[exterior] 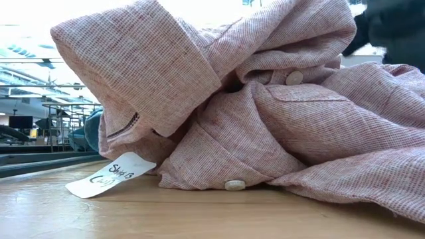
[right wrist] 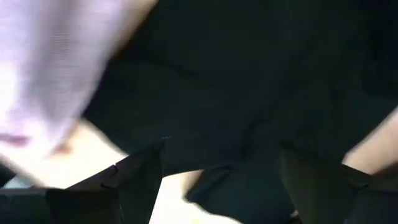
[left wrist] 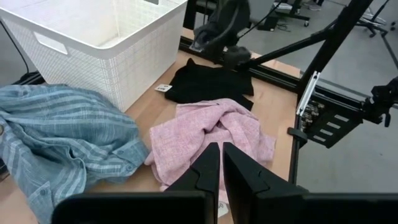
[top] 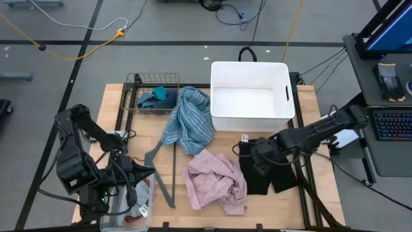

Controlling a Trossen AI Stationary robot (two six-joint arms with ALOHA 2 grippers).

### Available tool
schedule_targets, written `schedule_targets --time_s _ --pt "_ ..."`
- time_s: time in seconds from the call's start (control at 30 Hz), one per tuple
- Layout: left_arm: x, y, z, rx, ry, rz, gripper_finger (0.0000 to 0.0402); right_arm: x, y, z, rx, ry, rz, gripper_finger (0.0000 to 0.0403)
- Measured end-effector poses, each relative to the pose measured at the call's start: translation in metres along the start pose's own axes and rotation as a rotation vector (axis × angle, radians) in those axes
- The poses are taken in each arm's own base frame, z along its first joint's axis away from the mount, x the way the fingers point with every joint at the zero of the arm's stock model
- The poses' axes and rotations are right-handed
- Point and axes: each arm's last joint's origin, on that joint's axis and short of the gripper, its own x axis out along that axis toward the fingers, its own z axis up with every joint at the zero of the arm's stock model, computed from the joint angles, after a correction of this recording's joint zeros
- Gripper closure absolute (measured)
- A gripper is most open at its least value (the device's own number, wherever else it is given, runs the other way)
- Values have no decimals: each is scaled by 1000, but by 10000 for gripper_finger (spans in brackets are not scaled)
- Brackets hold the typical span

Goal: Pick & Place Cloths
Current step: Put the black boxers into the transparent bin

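The right gripper [top: 259,156] hangs spread wide right over the black shorts [top: 267,175]; left gripper [left wrist: 220,167] clenched, empty

free: bare table strip [top: 325,174] right of black shorts [top: 265,169] | white bin [top: 219,116] open-topped | blocked: pink cloth [top: 215,182] mid-front, striped towel [top: 191,119] against bin, grey hanger [top: 162,177], wire basket [top: 138,80] back-left

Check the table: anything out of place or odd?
Mostly expected clutter. The grey hanger lies loose on the table between the clear bin and pink cloth, unlike the fabric pieces. The white bin holds nothing.
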Motion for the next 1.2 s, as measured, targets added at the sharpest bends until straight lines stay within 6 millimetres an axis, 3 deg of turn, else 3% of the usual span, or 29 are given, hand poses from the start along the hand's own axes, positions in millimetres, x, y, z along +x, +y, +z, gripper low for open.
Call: schedule_targets --time_s 0.47,0.73,0.9,1.2 --pt "0 0 0 -7 11 -3 380 77 -35 13 259 -43 57 110" --pt "0 0 0 -8 10 -4 380 115 -57 6 442 -79 108 111" --pt "0 0 0 -10 10 -4 380 128 -66 -4 493 -88 99 125" --pt "1 -2 1 -21 2 -11 380 131 -62 -8 526 -96 140 193"
